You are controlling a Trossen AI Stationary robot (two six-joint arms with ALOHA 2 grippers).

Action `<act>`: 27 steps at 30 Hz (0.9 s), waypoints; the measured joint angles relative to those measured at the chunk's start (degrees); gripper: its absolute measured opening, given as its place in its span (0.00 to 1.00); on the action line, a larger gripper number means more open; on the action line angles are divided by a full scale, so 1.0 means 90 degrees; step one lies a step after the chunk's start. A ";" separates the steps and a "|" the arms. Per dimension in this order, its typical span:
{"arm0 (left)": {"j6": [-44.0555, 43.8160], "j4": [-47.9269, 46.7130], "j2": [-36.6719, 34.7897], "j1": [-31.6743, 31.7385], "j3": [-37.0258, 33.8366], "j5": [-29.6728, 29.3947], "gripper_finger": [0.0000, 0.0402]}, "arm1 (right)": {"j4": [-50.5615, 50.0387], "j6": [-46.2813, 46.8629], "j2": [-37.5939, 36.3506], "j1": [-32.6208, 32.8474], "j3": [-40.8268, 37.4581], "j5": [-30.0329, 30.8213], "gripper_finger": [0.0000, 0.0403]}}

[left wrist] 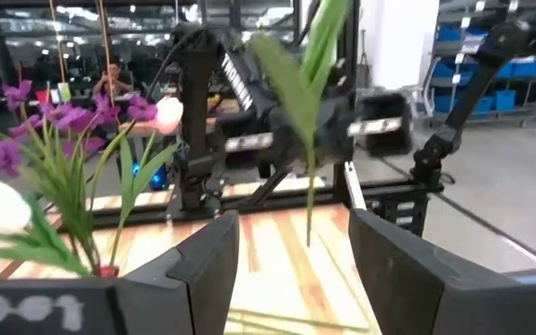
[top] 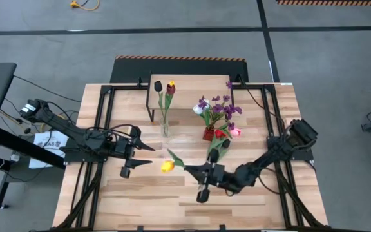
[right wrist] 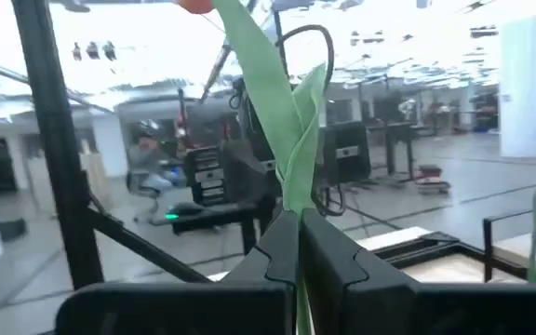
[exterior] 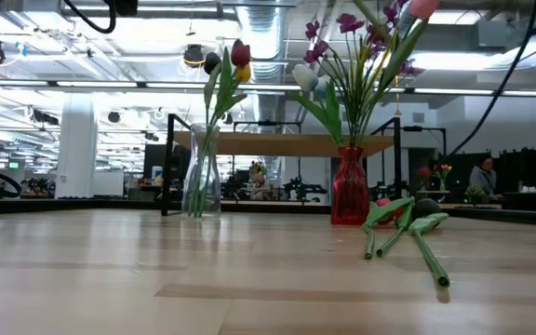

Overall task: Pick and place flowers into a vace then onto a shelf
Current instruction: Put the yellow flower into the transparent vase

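Note:
My right gripper [top: 189, 169] [right wrist: 298, 228] is near the table's middle, shut on a yellow tulip [top: 167, 166]. The tulip's head points toward the table's left, at my left gripper [top: 148, 155] [left wrist: 291, 221]. That one stands open just short of the head, with nothing between its fingers. A clear glass vase [top: 165, 129] [exterior: 201, 181] with three tulips stands on the table in front of the shelf [exterior: 287, 143]. A red vase [top: 209, 133] [exterior: 349, 186] beside it holds purple sprigs and white and pink tulips. A few more flowers [exterior: 408, 223] lie on the table near the red vase. My right gripper pinches the yellow tulip's green stem [right wrist: 296, 200] between its two shut fingers, where a leaf wraps it. The fingers come about level from the table's right, and the stem runs on ahead of them. The tulip is lifted clear of the table, head [top: 167, 166] farthest from the gripper.
Black frame rails [top: 102, 129] run along both sides of the table. The shelf's thin black legs [exterior: 167, 177] stand behind the glass vase. Bare wood [top: 172, 206] lies toward the near edge. A person [exterior: 484, 172] sits in the room far behind.

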 joint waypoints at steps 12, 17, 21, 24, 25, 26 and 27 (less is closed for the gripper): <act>0.0284 0.1581 0.0869 0.0002 0.0000 0.0092 0.48 | 0.0246 0.0257 0.0000 -0.0817 -0.0185 -0.1246 0.00; 0.0282 0.2203 0.1225 0.0013 0.0000 -0.0018 0.48 | 0.0243 0.0247 0.0000 -0.0869 -0.0185 -0.1416 0.00; 0.0179 0.2490 0.1594 0.0152 0.0075 -0.0074 0.48 | 0.0241 0.0240 0.0000 -0.0868 -0.0185 -0.1685 0.00; 0.0042 0.2482 0.1892 0.0293 0.0293 0.0059 0.48 | 0.0238 0.0242 0.0000 -0.0868 -0.0185 -0.1854 0.00; 0.0015 0.2451 0.2008 0.0327 0.0366 0.0144 0.48 | 0.0206 0.0242 0.0000 -0.0868 -0.0185 -0.1902 0.00; -0.0002 0.2436 0.2122 0.0358 0.0428 0.0215 0.48 | 0.0193 0.0241 0.0000 -0.0868 -0.0185 -0.1925 0.00; -0.0005 0.2431 0.2229 0.0382 0.0492 0.0257 0.48 | 0.0188 0.0242 0.0000 -0.0868 -0.0185 -0.1926 0.00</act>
